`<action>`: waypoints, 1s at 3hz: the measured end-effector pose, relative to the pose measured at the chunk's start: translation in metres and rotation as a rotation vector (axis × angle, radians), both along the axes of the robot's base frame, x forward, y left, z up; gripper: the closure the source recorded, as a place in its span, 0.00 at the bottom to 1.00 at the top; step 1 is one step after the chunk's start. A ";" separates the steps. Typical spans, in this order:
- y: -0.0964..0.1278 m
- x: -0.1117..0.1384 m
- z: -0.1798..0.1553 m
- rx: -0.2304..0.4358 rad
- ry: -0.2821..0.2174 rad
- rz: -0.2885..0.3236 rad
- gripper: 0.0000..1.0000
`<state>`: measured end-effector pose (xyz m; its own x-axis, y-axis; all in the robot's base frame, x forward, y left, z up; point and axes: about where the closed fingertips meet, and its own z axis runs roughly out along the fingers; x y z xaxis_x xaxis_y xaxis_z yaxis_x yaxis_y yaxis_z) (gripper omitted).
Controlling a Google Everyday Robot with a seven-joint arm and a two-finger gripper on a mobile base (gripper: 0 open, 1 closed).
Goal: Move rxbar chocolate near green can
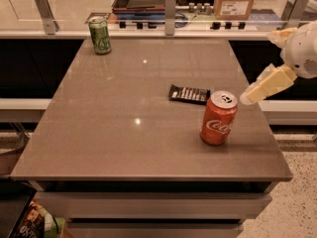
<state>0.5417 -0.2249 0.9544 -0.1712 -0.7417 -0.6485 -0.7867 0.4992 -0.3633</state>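
Reach step judged in hand: the end effector (pixel 257 90) is held over the desk's (pixel 99 133) right edge, grip open. The rxbar (pixel 188 93) is seen mid-desk, the green can (pixel 100 35) at the far-left corner; a descent onto the rxbar is called for.

We count one worktop (pixel 124 148). Cans on it: two. That's one green can (pixel 100 35) at the far left corner and one red Coca-Cola can (pixel 218 118) near the right edge. Bars: one, the rxbar chocolate (pixel 188 94), toward the right edge, just beside the red can. We see one pincer (pixel 246 98), at the right edge near the red can's top. Past the far edge: one cardboard box (pixel 237 1).
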 end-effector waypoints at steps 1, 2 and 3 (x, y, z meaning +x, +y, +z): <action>-0.010 0.017 -0.013 0.049 -0.015 -0.016 0.00; -0.013 0.026 -0.029 0.103 -0.025 -0.024 0.00; -0.010 0.032 -0.042 0.163 -0.033 -0.015 0.00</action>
<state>0.5735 -0.2344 0.9121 -0.1581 -0.6240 -0.7652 -0.7677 0.5651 -0.3022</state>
